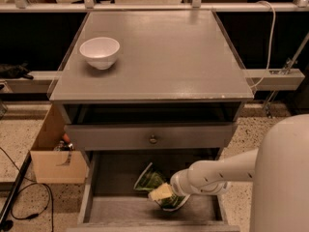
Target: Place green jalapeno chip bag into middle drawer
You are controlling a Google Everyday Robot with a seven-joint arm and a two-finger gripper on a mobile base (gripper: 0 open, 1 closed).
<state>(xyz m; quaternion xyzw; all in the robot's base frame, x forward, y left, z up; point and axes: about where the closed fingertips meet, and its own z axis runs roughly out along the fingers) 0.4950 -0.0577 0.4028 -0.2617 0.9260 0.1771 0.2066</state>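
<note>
The green jalapeno chip bag [149,180] lies crumpled inside the pulled-out middle drawer [112,210], near its centre, with its silvery edge showing. My gripper [162,193] reaches in from the right at the end of the white arm [217,174]. It sits low in the drawer, right on top of the bag, and its yellowish tip covers the bag's middle. Part of the bag also shows below the gripper.
A white bowl [100,52] stands on the grey cabinet top [169,57] at the back left. A grey drawer front with a brass knob [153,139] hangs above the open drawer. A cardboard box [54,158] stands on the floor at the left. My white body [285,178] fills the lower right.
</note>
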